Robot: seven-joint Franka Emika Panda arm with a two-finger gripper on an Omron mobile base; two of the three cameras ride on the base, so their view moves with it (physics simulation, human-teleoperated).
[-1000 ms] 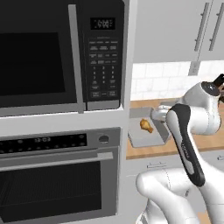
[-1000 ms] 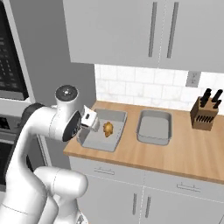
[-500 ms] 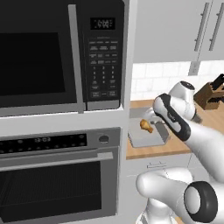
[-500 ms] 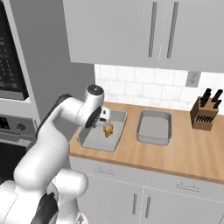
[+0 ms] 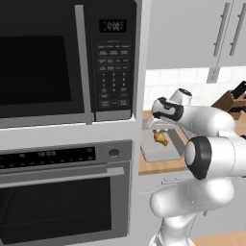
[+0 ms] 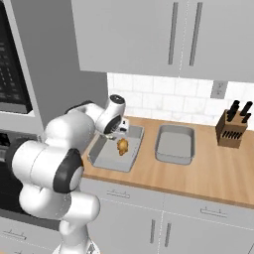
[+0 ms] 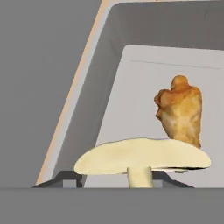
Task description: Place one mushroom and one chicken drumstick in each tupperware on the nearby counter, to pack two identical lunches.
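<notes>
A rendered kitchen: at the far left a black microwave sits over a black wall oven, and to their right a long light-brown wooden table runs under grey wall cabinets and a white tiled backsplash

On the table's left end lies the first grey shallow rectangular tupperware, holding one golden-brown chicken drumstick. The arm's hand hangs just above this container. Further right, apart from the first, the second grey tupperware has nothing visible in it, and a brown wooden knife block stands near the right end

The hand view shows what the base views cannot: a pale cream mushroom with a wide flat cap and short stem, right at the fingertips, over the container floor, with the drumstick just beyond it. The fingertips themselves are hidden, so I cannot tell whether the hand is still clamped on the mushroom or parted. The base views in turn show the second container and the whole table

The mushroom looks light, soft and easily bruised; the stem or cap edge suits a gentle pinch. The drumstick seems firmer, heavier and perhaps greasy, best taken across its thick meaty middle
</notes>
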